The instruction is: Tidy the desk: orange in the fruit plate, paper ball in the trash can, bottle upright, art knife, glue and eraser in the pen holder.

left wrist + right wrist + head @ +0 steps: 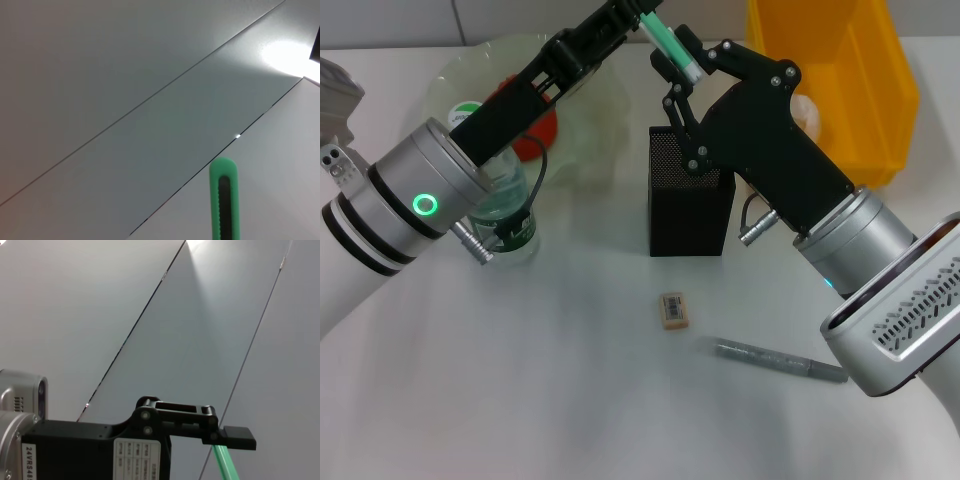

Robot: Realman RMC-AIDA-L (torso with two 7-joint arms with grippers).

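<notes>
Above the black mesh pen holder (688, 200), the green art knife (670, 42) is held in the air between both arms. My left gripper (638, 14) is opening at its upper part. In the left wrist view the art knife (224, 200) sticks out against the ceiling. My right gripper (680, 64) clamps the knife's lower end. The right wrist view shows the left gripper (235, 437) with the art knife (226, 464) below it. The eraser (674, 310) and the grey glue stick (780, 362) lie on the table. The bottle (512, 218) stands upright. The orange (536, 138) sits in the fruit plate (590, 95).
The yellow trash can (850, 90) stands at the back right, behind my right arm. A pale lump shows inside it, but I cannot tell what it is. My left arm crosses over the bottle and the fruit plate.
</notes>
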